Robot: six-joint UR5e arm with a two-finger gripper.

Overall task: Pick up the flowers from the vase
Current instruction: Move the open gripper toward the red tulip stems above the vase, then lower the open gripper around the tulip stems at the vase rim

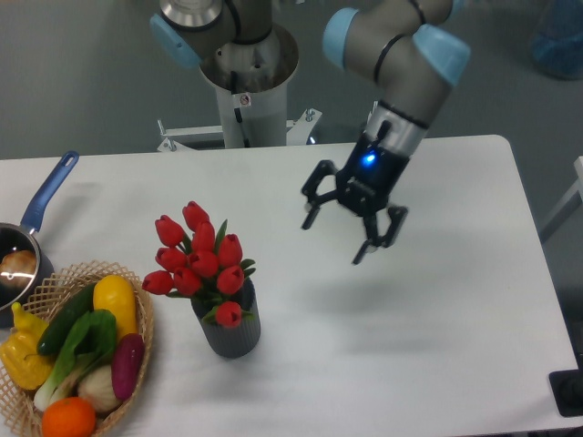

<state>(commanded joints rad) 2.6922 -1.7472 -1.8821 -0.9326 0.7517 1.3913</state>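
The flowers (198, 258), a bunch of red tulip buds with green leaves, stand in the vase (229, 330), a short dark grey ribbed cylinder on the white table left of centre. My gripper (336, 238) hangs open above the table to the right of the flowers and well apart from them, its dark fingers spread and pointing down-left. Nothing is between the fingers.
A wicker basket (141, 320) of colourful vegetables sits at the front left, just left of the vase. A blue-handled saucepan (41, 208) lies at the left edge. The arm's base column (249, 86) stands behind the table.
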